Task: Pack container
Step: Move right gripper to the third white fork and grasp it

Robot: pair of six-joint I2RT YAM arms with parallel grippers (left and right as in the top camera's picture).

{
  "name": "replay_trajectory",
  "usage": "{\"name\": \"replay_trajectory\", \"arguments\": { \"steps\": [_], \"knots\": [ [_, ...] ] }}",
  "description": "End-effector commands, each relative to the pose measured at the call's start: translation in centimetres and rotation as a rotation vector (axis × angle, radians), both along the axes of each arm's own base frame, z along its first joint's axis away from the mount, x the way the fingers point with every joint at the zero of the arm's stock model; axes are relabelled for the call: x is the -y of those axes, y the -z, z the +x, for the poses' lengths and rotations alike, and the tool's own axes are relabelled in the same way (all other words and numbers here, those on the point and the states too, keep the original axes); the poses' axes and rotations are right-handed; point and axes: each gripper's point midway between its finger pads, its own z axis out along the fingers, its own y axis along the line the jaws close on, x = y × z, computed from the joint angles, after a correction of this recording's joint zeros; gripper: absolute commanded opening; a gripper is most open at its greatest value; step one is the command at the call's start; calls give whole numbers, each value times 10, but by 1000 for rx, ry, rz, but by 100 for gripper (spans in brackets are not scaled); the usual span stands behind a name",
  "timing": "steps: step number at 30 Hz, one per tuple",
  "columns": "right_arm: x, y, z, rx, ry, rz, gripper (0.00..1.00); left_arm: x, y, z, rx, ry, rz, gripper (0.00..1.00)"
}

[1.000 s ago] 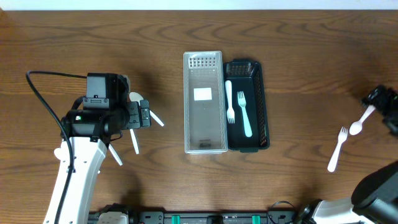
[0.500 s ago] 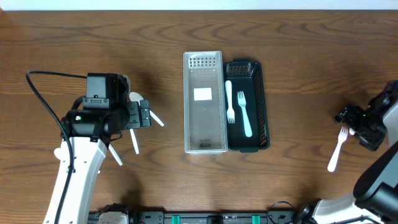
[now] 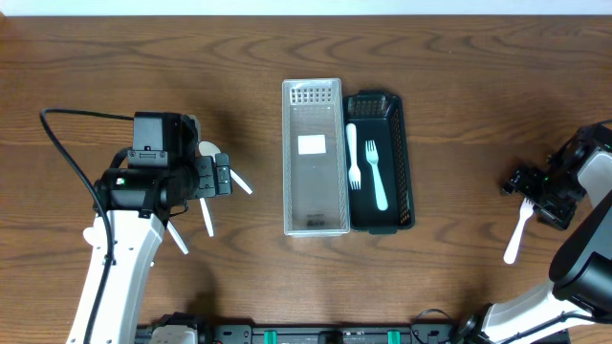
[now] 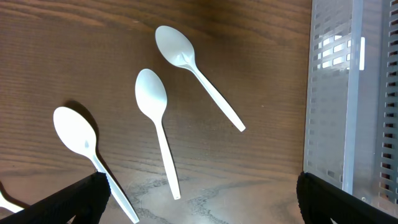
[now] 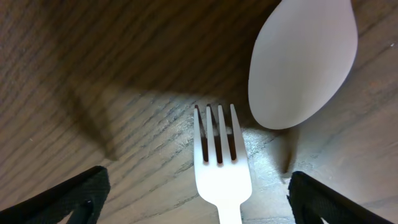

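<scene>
A clear tray and a black basket stand side by side mid-table. Two white forks lie in the basket. My left gripper is open and empty above three white spoons, which show in the left wrist view. My right gripper is open, low over the head of a white fork. In the right wrist view its fingers straddle the fork, with a white spoon bowl just beyond.
The clear tray's perforated wall shows at the right of the left wrist view. A black cable loops left of the left arm. The table is dark wood.
My right gripper has moved left from the table's right edge and come down over the fork's head, covering the spoon in the overhead view. The left arm has not moved.
</scene>
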Motion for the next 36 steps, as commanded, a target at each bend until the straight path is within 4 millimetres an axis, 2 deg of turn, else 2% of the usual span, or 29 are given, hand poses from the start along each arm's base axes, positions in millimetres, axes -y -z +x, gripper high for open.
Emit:
{"name": "replay_trajectory", "arguments": {
  "steps": [1,19,24,27,36],
  "knots": [
    [-6,3,0,-5,-42,10,94,1,-4,2,8,-2,-8,98],
    [-10,11,-9,-27,-53,14,91,1,-4,2,8,-2,-8,98],
    [-10,11,-8,-24,-53,13,73,1,-4,2,8,-2,-8,98],
    [-9,11,-8,-22,-53,12,57,1,-4,2,8,-2,-8,98],
    [-9,11,-7,-18,-53,9,41,1,-4,2,8,-2,-8,98]
  ]
}}
